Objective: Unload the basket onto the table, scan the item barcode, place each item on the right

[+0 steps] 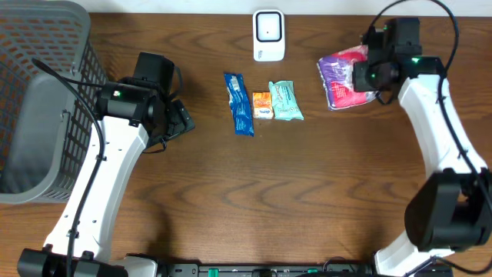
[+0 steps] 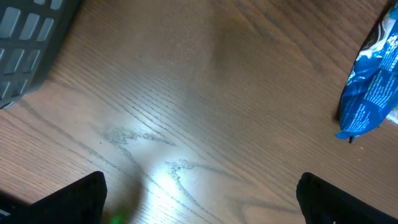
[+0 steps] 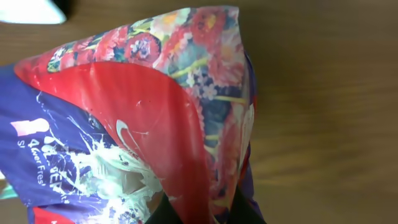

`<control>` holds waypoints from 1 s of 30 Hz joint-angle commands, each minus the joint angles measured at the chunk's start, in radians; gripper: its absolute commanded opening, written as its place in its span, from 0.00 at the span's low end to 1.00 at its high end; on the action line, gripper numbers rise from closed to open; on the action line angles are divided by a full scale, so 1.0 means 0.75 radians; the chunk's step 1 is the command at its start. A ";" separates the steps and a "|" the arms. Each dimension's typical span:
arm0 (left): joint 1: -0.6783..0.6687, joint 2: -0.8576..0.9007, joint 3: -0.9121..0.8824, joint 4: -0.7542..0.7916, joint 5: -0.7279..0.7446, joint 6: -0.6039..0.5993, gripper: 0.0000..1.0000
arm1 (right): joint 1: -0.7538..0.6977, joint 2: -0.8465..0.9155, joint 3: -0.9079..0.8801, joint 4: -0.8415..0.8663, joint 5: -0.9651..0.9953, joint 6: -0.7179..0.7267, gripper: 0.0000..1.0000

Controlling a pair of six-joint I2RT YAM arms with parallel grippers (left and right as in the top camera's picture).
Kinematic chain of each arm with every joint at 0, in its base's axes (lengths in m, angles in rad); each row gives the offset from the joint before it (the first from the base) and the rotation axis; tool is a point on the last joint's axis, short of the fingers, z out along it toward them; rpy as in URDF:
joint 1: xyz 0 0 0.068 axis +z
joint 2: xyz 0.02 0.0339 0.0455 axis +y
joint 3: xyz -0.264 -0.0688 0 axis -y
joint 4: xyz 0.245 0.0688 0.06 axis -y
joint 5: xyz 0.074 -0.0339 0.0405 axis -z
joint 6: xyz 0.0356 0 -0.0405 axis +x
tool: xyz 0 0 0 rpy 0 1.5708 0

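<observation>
Since the right pincer [image 3: 202, 213] is clamped on the purple-and-red bag [image 1: 340, 79] right of the barcode scanner [image 1: 268, 35], the barcode side should be turned to the scanner; the left pincer [image 2: 199, 199] is spread wide.

The left arm [image 1: 100, 177] rose from the near-left corner and bent inward at the wrist. The left gripper [image 1: 178, 119] pointed downward with its two fingers [image 2: 74, 199] spread wide apart and nothing between them. The right arm [image 1: 442, 131] stretched from the near-right corner toward the far edge, then turned leftward at the wrist. The right gripper [image 1: 361, 77] was clamped tight, its dark fingers [image 3: 242, 208] pinching a fold of the purple-and-red bag [image 3: 124, 124].
</observation>
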 commanded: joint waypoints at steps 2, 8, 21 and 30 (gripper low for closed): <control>0.006 0.003 -0.002 -0.004 -0.009 -0.007 0.98 | 0.184 0.005 0.012 -0.029 0.863 0.133 0.01; 0.006 0.003 -0.002 -0.004 -0.009 -0.007 0.98 | 0.421 0.050 0.011 -0.037 1.318 0.275 0.01; 0.006 0.003 -0.002 -0.004 -0.009 -0.007 0.98 | 0.506 0.455 0.001 -0.123 1.587 0.302 0.11; 0.006 0.003 -0.002 -0.004 -0.009 -0.007 0.98 | 0.658 0.464 0.121 -0.136 0.867 0.302 0.66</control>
